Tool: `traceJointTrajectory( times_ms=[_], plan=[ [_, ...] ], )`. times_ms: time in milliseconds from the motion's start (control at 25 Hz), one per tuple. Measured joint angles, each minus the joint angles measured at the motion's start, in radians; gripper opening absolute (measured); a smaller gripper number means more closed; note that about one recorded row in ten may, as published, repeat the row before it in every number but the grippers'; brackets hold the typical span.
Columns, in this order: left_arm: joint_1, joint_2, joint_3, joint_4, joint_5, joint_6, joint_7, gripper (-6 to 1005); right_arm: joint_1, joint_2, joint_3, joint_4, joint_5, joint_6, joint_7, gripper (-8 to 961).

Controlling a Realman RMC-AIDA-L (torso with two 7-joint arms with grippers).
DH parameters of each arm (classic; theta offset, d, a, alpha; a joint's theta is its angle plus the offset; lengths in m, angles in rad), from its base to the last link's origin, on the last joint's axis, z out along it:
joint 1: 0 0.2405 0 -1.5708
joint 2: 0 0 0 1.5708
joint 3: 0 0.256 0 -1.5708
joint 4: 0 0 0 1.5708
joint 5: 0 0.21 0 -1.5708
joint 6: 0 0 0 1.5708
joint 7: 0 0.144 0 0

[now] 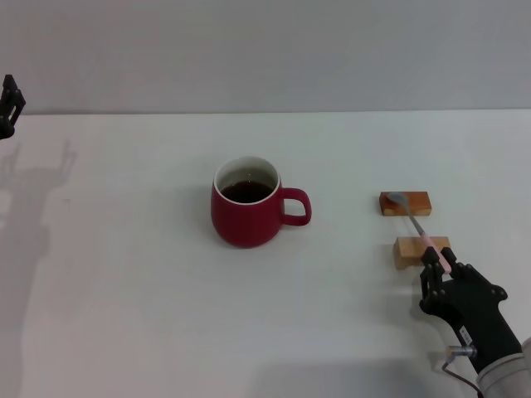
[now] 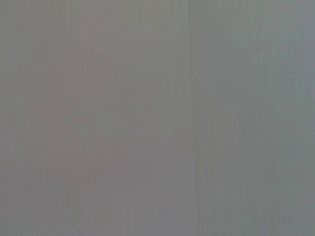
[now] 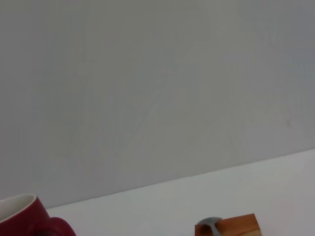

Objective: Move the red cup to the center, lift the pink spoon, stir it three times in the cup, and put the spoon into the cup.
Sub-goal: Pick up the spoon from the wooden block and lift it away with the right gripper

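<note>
The red cup (image 1: 246, 212) stands near the middle of the white table, holding dark liquid, its handle toward my right side. The right wrist view also catches the cup (image 3: 22, 216) at its edge. The pink spoon (image 1: 419, 230) lies across two wooden blocks, grey bowl on the far one and pink handle over the near one. My right gripper (image 1: 442, 264) sits just in front of the near block, closed on the handle's end. My left gripper (image 1: 10, 104) is parked at the far left edge, off the table.
The far wooden block (image 1: 406, 203) and the near wooden block (image 1: 421, 249) sit right of the cup. In the right wrist view the far block (image 3: 234, 227) and the spoon's bowl (image 3: 210, 223) show. A grey wall fills the left wrist view.
</note>
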Motion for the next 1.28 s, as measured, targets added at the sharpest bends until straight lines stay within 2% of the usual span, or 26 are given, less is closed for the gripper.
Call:
traceJointTrajectory(
  times_ms=[1280],
  plan=[
    [0.004, 0.003, 0.000, -0.001, -0.001, -0.025, -0.003, 835, 0.030, -0.013, 0.004, -0.009, -0.003, -0.042, -0.027, 168]
  ],
)
